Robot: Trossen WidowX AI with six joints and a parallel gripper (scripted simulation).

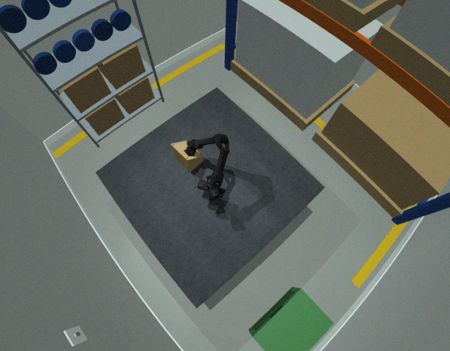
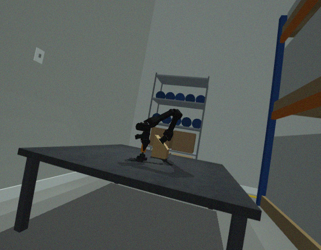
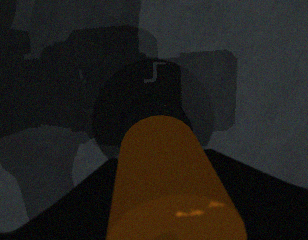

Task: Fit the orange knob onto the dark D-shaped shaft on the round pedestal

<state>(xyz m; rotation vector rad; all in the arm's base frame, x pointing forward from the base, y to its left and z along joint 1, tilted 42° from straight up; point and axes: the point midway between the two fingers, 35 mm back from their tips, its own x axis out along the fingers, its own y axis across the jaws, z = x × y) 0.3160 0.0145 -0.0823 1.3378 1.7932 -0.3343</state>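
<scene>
The orange knob is upright between the fingers of my gripper, which is shut on it. The gripper points down over the dark round pedestal. In the exterior view the knob's lower end is above the pedestal's base, at the top of the dark shaft. Whether the shaft's tip is inside the hole cannot be told. In the wrist view the knob hides the shaft, and the pedestal lies in shadow beyond it. In the top view the arm hides the knob.
The arm stands on a wooden wedge block on the dark table, behind the pedestal. Arm shadows cross the table. Shelves, pallet racks and a green box stand away from the table.
</scene>
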